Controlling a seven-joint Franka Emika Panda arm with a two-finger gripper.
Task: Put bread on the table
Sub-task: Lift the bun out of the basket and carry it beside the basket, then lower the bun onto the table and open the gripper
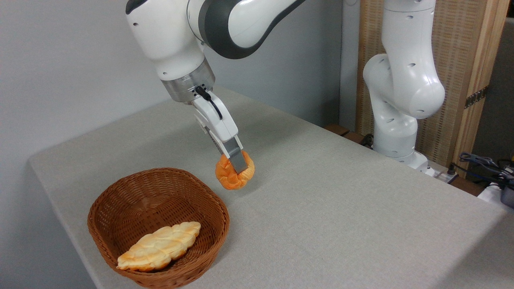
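Down in the lower left of the frame sits the wicker basket (132,208), and only the pale braided loaf (160,247) lies in it, resting against the near wall. Just beyond the basket's far rim, centre frame, here is the action: the bread (234,172), that orange-golden knotted bun, is outside the basket and clamped in the gripper (237,160), one grey finger (237,158) pressed across its front face while the other is hidden behind it. The bun hangs tilted, low over the table (341,208), with a shadow close under it; it may be just touching the cloth, though from this angle that is hard to call. So this looks like the placing step, carry done, release to come. The next move calls for a short settle onto the cloth, then parting the fingers and lifting straight up so the round bun does not roll. Further back, upper right, stands the arm's white base (401,100).
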